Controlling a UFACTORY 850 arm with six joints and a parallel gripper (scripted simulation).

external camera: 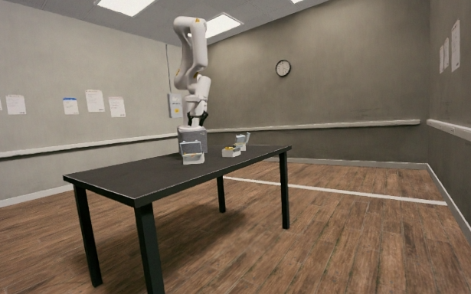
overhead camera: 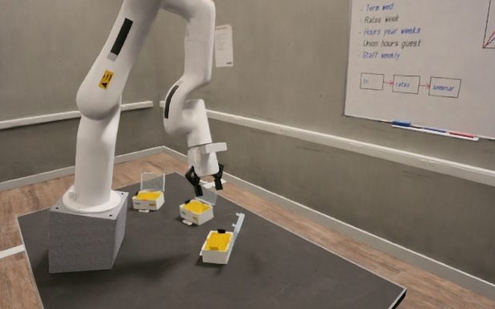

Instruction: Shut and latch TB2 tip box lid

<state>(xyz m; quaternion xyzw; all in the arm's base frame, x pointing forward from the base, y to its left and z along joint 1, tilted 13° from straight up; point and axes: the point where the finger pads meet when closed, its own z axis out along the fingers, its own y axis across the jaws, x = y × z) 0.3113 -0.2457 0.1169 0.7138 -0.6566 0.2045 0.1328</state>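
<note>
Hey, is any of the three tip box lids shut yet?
No, in the top view all three boxes show their yellow tips uncovered, each lid standing raised at the back.

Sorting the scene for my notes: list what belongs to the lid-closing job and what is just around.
Job:
- open gripper
- middle tip box, lid up
- left tip box, lid up
- near tip box, lid up

Just around:
- whiteboard
- markers
- wall clock
</note>
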